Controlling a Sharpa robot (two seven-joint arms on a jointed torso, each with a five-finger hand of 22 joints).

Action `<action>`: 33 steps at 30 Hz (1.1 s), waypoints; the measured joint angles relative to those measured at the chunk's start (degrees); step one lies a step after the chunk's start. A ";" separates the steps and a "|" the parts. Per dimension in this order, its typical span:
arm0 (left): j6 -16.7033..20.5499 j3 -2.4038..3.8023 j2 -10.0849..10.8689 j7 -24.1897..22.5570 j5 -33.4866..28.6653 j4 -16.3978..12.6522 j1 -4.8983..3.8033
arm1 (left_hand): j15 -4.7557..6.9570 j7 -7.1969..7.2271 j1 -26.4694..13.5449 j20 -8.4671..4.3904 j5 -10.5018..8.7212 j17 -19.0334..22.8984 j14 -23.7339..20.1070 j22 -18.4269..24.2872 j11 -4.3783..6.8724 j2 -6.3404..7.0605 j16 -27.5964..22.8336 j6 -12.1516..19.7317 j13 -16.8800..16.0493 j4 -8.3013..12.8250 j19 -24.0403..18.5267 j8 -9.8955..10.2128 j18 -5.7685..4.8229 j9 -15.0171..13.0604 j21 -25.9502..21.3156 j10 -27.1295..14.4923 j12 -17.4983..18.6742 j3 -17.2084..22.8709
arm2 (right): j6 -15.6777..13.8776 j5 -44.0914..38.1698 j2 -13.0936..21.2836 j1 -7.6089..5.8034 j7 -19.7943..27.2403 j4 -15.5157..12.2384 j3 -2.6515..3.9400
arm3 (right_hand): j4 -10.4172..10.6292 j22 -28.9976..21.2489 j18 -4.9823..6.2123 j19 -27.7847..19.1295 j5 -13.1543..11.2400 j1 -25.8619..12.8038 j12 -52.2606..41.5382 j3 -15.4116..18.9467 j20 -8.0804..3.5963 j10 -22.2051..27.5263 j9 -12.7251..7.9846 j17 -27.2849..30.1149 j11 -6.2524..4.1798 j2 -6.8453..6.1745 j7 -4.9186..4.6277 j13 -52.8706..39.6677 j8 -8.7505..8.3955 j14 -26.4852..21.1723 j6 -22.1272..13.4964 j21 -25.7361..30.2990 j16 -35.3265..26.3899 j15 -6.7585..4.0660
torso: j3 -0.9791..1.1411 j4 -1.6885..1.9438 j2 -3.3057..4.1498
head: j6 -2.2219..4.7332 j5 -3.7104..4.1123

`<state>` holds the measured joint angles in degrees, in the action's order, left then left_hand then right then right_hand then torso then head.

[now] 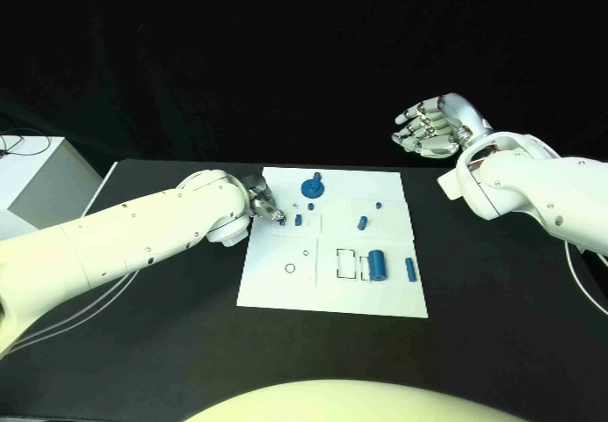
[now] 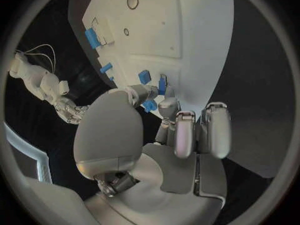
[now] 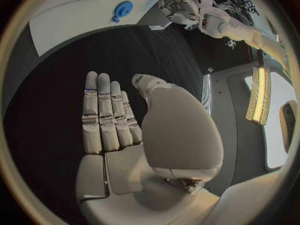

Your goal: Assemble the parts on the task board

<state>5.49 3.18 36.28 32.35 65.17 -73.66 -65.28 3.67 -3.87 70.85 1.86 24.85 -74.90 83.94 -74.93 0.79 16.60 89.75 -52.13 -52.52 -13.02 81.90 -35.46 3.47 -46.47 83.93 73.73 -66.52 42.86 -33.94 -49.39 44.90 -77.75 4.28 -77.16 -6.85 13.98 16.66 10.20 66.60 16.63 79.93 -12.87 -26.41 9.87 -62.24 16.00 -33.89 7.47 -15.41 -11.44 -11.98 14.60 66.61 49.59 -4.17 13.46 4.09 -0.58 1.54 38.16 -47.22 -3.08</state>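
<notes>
We find the left hand (image 1: 263,204) at the board's (image 1: 332,294) left edge, fingers pinching a small blue part (image 2: 150,105). Right hand (image 1: 430,126) raised upper right, fingers close together and partly curled, empty.

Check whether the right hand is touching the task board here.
Apart. In the head view the right hand is raised beyond the table's far right corner, with black table between it and the task board. The right wrist view shows its fingers holding nothing.

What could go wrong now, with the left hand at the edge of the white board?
1. The left hand pinches a small blue part at its fingertips; it may slip out.
2. Other small blue pieces lie close by on the white task board; the fingers may knock them.
3. The raised right hand seems too far away to steady the board.
</notes>
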 measured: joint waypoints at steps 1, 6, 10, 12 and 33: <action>-0.12 -0.05 -0.05 0.02 0.04 0.08 0.00 | 0.00 0.00 0.00 0.00 0.00 0.00 0.00 0.00 0.00 0.00 0.00 0.00 0.00 0.00 0.00 0.00 0.00 0.00 0.00 0.00 0.00 0.00 | 0.00 0.08 0.00 0.00 0.08 0.00 0.00 | 0.00 -0.36 0.00 -0.12 0.00 0.00 0.16 0.00 0.12 0.00 0.00 0.21 0.00 0.00 0.00 0.37 0.00 -0.12 0.00 0.22 -0.36 0.12 | 0.00 0.02 0.00 | -0.04 0.02; -0.63 -0.26 -0.38 0.10 0.22 0.39 -0.01 | 0.00 0.00 0.01 0.00 0.00 0.00 0.00 0.00 0.00 -0.01 0.00 0.00 0.00 0.00 0.00 0.00 0.00 0.00 0.00 0.00 0.00 0.00 | 0.02 0.46 -0.04 0.01 0.51 -0.01 0.00 | -0.32 -2.10 0.00 -0.75 0.16 -0.32 0.99 0.00 0.75 -0.21 -0.06 1.36 0.21 0.32 -0.21 2.07 -0.29 -0.41 0.21 0.31 -2.05 0.41 | -0.04 0.06 0.00 | -0.16 0.04; -0.79 -0.41 -0.56 0.11 0.31 0.53 -0.07 | 0.00 0.00 0.01 0.00 0.00 0.00 0.00 0.01 0.00 -0.01 0.00 0.00 0.01 0.00 0.00 0.00 0.00 0.00 0.00 0.00 0.00 0.00 | 0.03 0.67 -0.08 0.05 0.76 0.01 0.00 | -0.32 -2.55 0.00 -0.81 0.23 -0.32 1.03 0.00 0.81 -0.21 -0.05 1.64 0.21 0.32 -0.21 2.45 -0.51 -0.54 0.21 0.31 -2.16 0.54 | -0.05 0.03 0.00 | -0.22 0.02; -0.82 -0.48 -0.64 0.11 0.36 0.60 -0.08 | 0.00 0.00 0.01 0.00 0.00 0.00 0.00 0.01 -0.01 -0.01 0.00 0.00 0.01 0.00 0.00 0.01 0.00 0.00 0.00 0.00 0.00 0.00 | 0.04 0.77 -0.09 0.07 0.86 0.02 0.00 | -0.32 -2.56 0.00 -0.82 0.23 -0.32 1.03 0.00 0.81 -0.21 -0.05 1.66 0.21 0.32 -0.21 2.48 -0.51 -0.62 0.21 0.31 -2.16 0.61 | -0.04 0.02 -0.01 | -0.26 0.01; -0.83 -0.90 -1.14 0.02 1.27 0.98 -0.18 | 0.21 0.00 0.02 -0.21 -0.01 0.00 0.21 0.01 0.01 -0.01 0.00 0.00 0.09 -0.01 0.21 0.33 0.00 -0.01 0.00 0.02 0.00 0.01 | 0.14 1.12 0.03 0.13 1.25 -0.16 0.00 | -0.31 -3.56 0.00 -1.02 0.22 -0.55 1.25 0.01 1.02 -0.23 -0.10 2.29 0.23 0.09 -0.19 3.35 -0.73 -0.61 0.20 0.31 -2.92 0.61 | 0.01 0.00 -0.04 | -0.44 0.15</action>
<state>4.66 2.28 35.14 32.38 66.45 -72.68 -65.46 3.87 -3.87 70.87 1.64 24.83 -74.90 84.15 -74.92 0.80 16.58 89.75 -52.14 -52.43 -13.03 82.11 -35.13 3.47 -46.48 83.93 73.75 -66.52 42.86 -33.79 -48.27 44.93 -77.62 5.52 -77.32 -6.85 13.67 13.10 10.20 65.58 16.85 79.39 -11.62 -26.41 10.89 -62.46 15.90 -31.61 7.71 -15.31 -11.63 -8.63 13.87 66.00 49.79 -3.86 10.54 4.70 -0.57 1.54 38.12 -47.66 -2.92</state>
